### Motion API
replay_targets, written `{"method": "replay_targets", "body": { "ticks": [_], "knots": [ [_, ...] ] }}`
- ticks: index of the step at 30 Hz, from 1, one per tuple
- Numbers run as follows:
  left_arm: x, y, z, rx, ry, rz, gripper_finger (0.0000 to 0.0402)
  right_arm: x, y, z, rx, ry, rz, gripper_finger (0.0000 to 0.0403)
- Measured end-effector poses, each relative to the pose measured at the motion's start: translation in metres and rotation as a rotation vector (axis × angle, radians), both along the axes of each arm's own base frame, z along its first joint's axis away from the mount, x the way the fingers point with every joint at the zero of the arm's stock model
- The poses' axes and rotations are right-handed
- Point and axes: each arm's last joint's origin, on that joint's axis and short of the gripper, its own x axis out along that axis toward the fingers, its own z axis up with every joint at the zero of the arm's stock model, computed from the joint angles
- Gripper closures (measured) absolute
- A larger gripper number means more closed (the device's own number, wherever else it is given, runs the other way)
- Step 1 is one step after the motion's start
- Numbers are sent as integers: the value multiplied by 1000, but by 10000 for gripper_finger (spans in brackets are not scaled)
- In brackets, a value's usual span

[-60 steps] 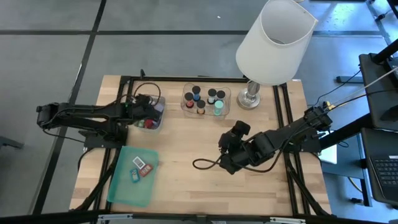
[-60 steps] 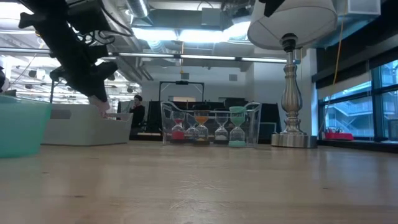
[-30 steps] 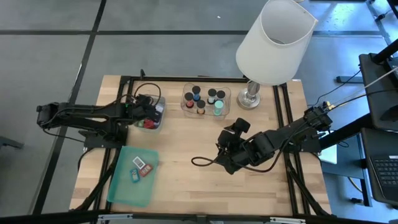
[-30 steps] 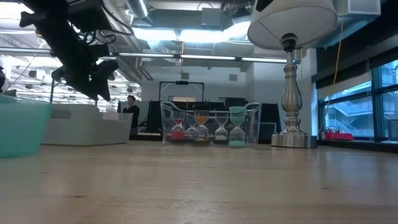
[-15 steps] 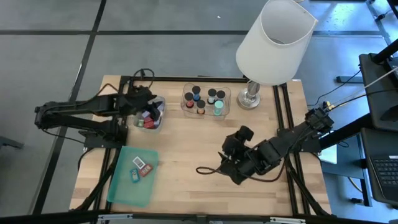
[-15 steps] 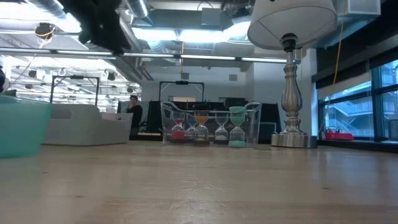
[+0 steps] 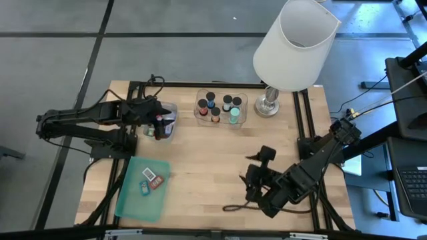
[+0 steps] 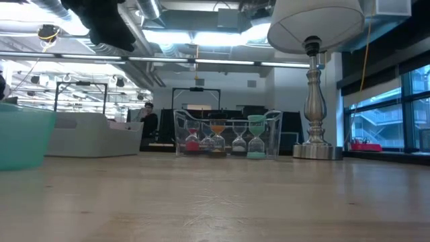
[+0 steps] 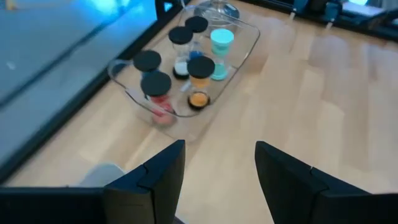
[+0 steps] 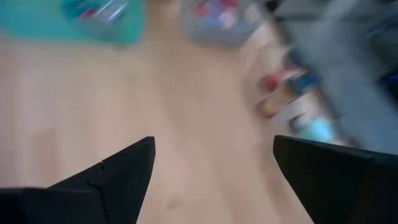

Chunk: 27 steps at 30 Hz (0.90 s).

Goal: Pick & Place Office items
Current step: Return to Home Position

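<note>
Most of the small coloured pieces [image 7: 162, 131] are sitting in the gray bin [image 7: 172, 127] at the back left of the table, red and pink bits showing from above. The short cylinders [image 9: 186, 68] with dark caps stand together in the clear tray [image 9: 247, 45] just right of the bin. A couple of small pieces [image 7: 151, 180] lie in the green tub [image 7: 137, 203] near the front left, so I'd say those are what's left, if they count at all.

The left gripper [image 9: 221, 149] hangs above the bin, fingers spread, nothing between them. The right gripper [image 10: 212, 142] is over bare wood toward the front right, well apart from the trays, fingers wide open and empty too.

To me this looks nearly done, and the job right now is just parking both arms. The lamp [image 7: 293, 47] sits at the back right, out of the way.
</note>
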Motion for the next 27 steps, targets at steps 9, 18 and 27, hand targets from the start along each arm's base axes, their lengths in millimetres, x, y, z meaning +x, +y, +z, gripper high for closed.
{"method": "replay_targets", "body": {
  "ticks": [9, 18, 27],
  "knots": [
    [-4, -2, 0, -84, -22, 13, 210, 1, 4, -4, 98, 60, 27, 73],
    [-39, -5, -9, -62, -140, 43, 210, -7, 8, -13, 57, 45, 16, 73],
    [-80, -13, -24, -63, -440, -41, 210, -21, 1, -40, 83, -67, -44, 73]
  ]
}}
